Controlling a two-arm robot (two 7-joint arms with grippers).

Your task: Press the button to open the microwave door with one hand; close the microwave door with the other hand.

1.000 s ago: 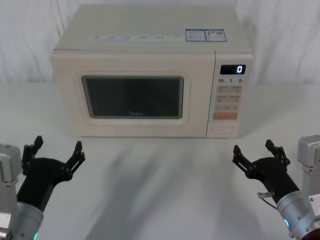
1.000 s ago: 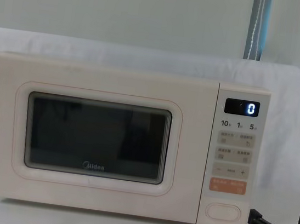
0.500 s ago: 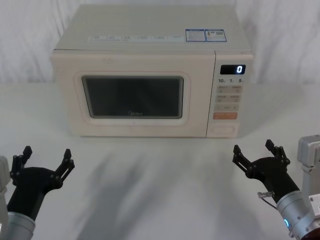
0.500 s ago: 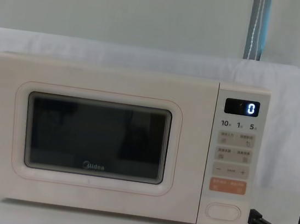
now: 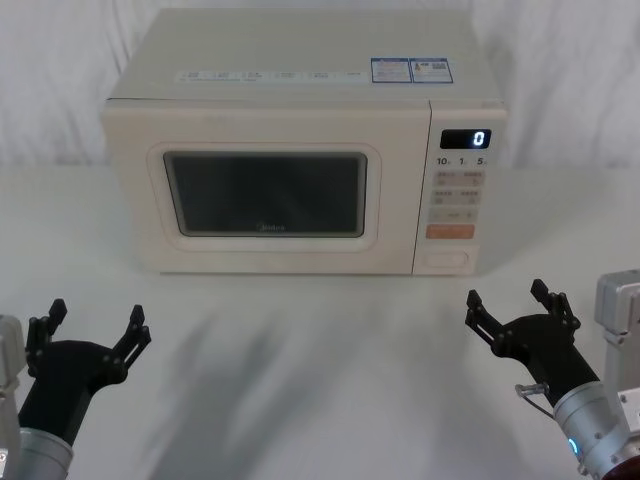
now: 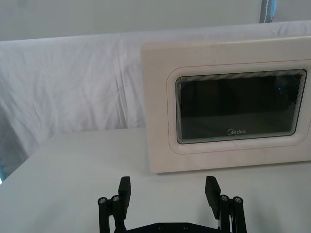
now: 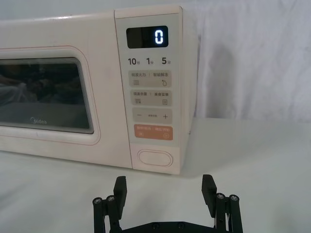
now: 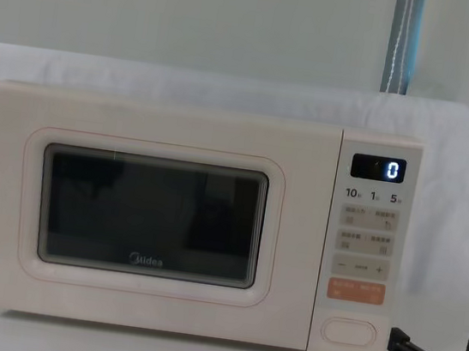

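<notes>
Both grippers hang spread and empty before the microwave (image 5: 300, 150): the right gripper (image 5: 518, 305) near its button (image 5: 447, 260), the left gripper (image 5: 88, 326) off its door (image 5: 270, 195), which is shut. That button likely needs one firm fingertip push; the stiff hinged door closes best pushed flat at its free edge.

Bright, even light; soft shadows

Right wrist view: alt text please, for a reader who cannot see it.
The open right pincer hovers above the white table, facing the microwave's control panel, apart from the cream oval button. The display reads 0, and the microwave door is shut.
</notes>
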